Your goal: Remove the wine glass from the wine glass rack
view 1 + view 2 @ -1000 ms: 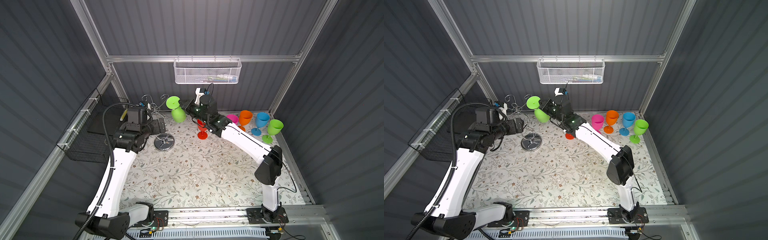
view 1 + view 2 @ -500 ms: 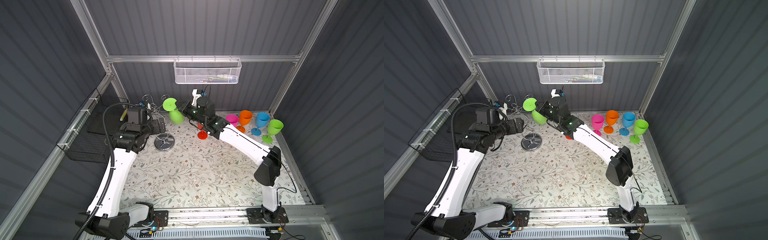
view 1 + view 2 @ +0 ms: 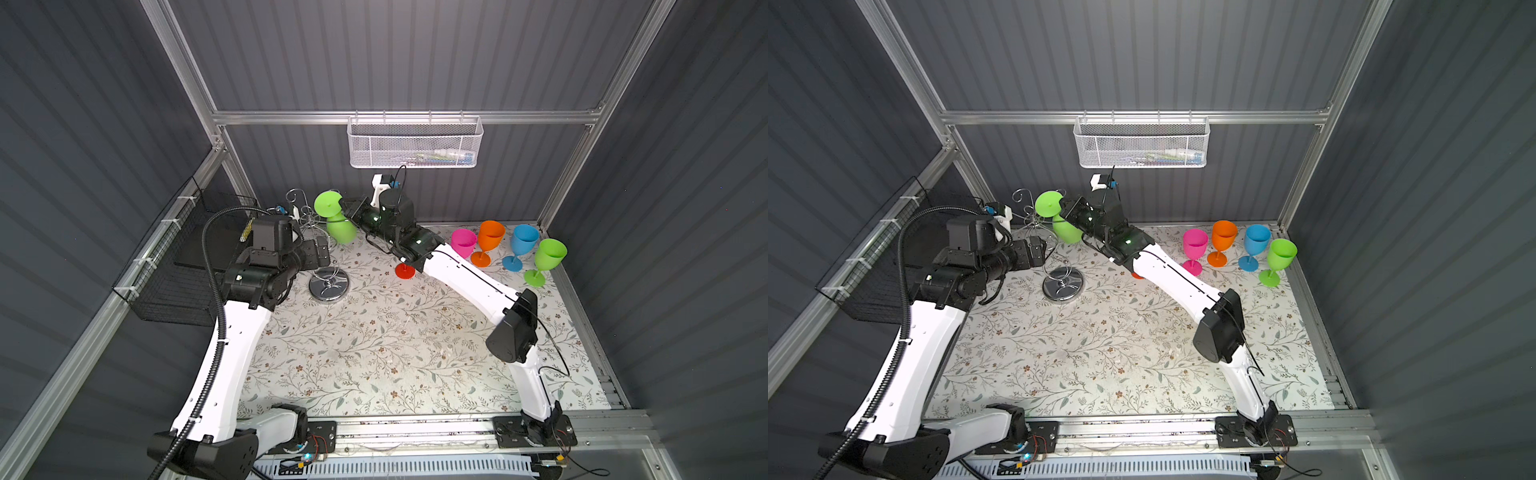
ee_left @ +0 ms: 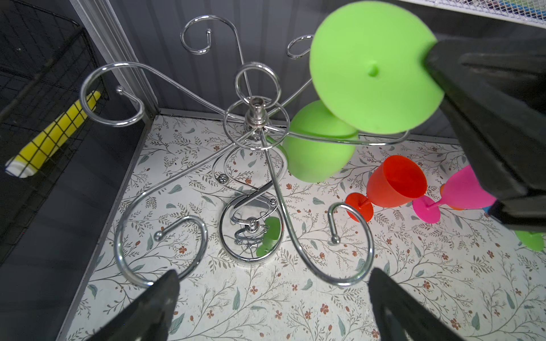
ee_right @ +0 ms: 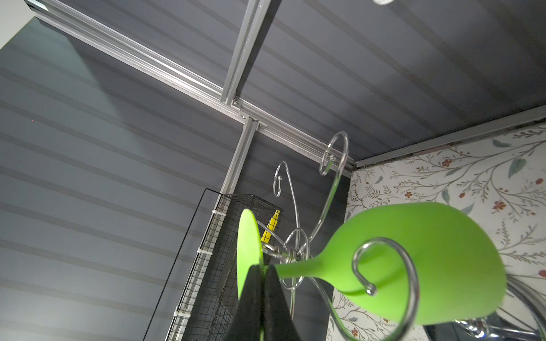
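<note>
Green plastic marks the wine glass (image 3: pixel 340 233), which hangs foot-up and tilted among the curled arms of the chrome wine glass rack (image 3: pixel 329 286), at the back left of the table (image 3: pixel 374 353). We see the right pincer (image 5: pixel 263 273) clenched on the rim of the glass's round foot, its jaws pressed onto the thin disc. In the left wrist view one scroll arm runs between foot and bowl, and the stem sits near the rack's hub; we cannot tell whether it bears on the wire. The left pincer (image 4: pixel 271 295) is released, its jaws spread wide, facing the rack near its two nearest scrolls. A red glass (image 4: pixel 396 183), pink glass (image 3: pixel 463 241), orange glass (image 3: pixel 490 235), blue glass (image 3: pixel 524 239) and second green glass (image 3: pixel 549 253) stand to the right.
</note>
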You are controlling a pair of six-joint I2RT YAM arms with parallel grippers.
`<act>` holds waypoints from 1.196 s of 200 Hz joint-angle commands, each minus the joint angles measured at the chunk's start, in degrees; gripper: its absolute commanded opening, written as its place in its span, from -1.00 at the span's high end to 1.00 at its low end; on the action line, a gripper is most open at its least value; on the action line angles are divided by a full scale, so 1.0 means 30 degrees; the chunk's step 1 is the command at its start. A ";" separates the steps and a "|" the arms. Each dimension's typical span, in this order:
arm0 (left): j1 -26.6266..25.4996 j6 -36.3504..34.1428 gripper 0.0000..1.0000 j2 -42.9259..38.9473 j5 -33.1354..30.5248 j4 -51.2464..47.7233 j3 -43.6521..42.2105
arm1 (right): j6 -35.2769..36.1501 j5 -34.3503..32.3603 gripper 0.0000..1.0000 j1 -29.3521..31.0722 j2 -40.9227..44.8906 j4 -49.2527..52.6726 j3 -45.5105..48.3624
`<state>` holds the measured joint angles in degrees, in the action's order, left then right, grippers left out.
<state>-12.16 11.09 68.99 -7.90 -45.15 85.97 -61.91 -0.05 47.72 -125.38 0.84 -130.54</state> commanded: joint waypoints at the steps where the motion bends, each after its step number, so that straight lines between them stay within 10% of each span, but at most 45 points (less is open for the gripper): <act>1: 0.0120 -0.0261 -0.99 -0.0432 -0.0112 -0.0010 -0.0225 | 0.0169 -0.0855 1.00 -0.0243 -0.0331 -0.0784 -0.0660; 112: 0.0104 -0.0262 -0.99 0.0030 -0.0047 0.0138 -0.0268 | -0.0920 -0.2396 1.00 -0.2603 -0.0055 -0.3880 0.0969; 239: 0.0124 0.1092 -1.00 0.0011 -0.0139 -0.1441 0.1144 | 0.1885 -0.3117 1.00 -0.3424 1.1416 -0.8391 1.5405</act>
<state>-12.16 11.88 69.01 -7.90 -46.33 86.08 -60.49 -8.93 37.41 -97.73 -19.66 -90.13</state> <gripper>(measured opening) 0.997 0.046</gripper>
